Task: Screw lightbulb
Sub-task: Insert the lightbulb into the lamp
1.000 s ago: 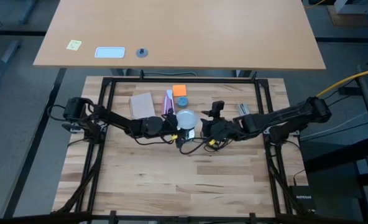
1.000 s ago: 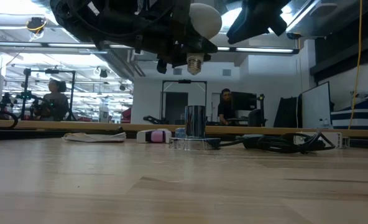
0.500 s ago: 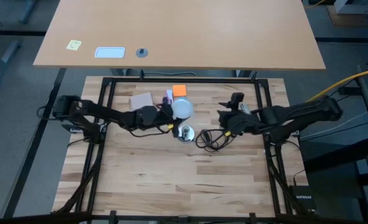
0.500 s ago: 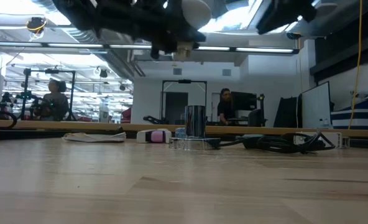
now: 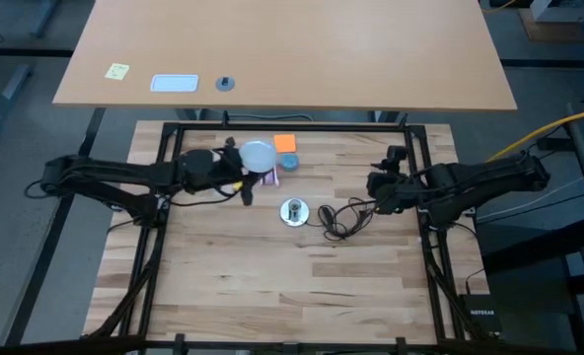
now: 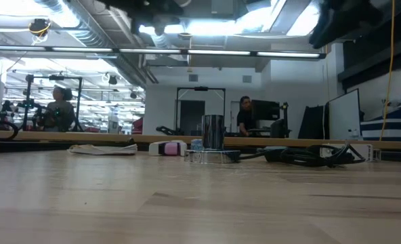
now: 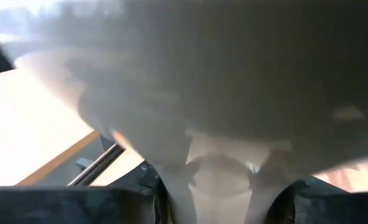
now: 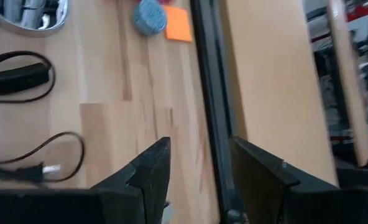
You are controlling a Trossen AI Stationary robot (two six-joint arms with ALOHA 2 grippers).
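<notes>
The lightbulb, a frosted white globe, hangs in the air over the table's far left part, and my left gripper is shut on it. In the left wrist view the lightbulb fills the picture, blurred. The silvery socket stands on its flat base mid-table, with its dark cord trailing right; the low view shows the socket with nothing over it. My right gripper hovers open to the right of the cord, with nothing between the fingers of that gripper. My left gripper pinches the lightbulb's narrow tapered part between its two fingers. The fingers come at it about level from the table's left side. The globe widens out beyond the fingertips, and the bulb is lifted clear of the table and the socket.
An orange note, a blue disc and a pink packet lie near the far edge beside the bulb. A black frame borders the tabletop. A larger desk stands beyond. People show in the room behind.
My left gripper has risen and gone toward the table's far left, carrying the lightbulb away from above the socket and out of the low view. My right gripper has drawn back toward the table's right edge. The socket has stayed in place.
</notes>
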